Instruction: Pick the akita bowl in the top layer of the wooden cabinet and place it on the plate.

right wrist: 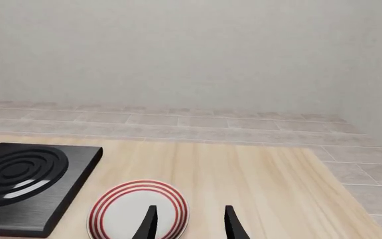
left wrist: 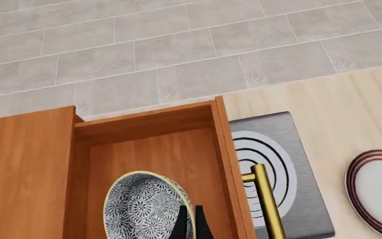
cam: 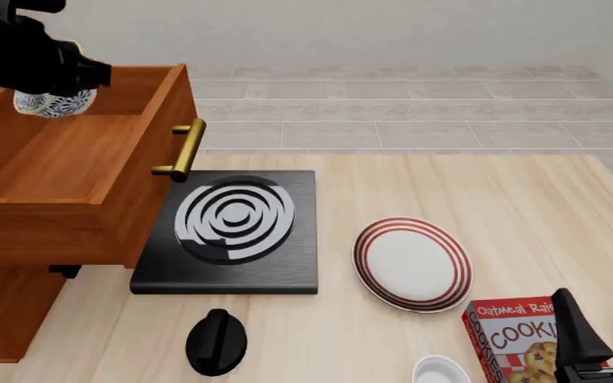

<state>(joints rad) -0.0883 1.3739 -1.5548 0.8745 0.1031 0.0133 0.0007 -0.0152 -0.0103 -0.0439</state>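
Front view shows the large reddish-brown wooden cabinet [cam: 29, 231] at nine o'clock on the pale wooden table [cam: 520, 207], its top drawer [cam: 83, 171] pulled far out by its brass bar handle [cam: 182, 149] so that the box overhangs the black stove slab with white rings [cam: 232, 231] and lies open from above. The small patterned akita bowl [cam: 53, 102] is over that drawer's far end, under the dark left arm; in the left wrist view the left tool [left wrist: 191, 225] has its two fingertips narrowed on the bowl's near rim, which I judge to be a pinch grip for lifting. The round white plate with red rings [cam: 413, 263] waits at three o'clock of the stove, bare. The right tool [right wrist: 189, 221] hangs with its fingers apart and holds nothing, near the plate
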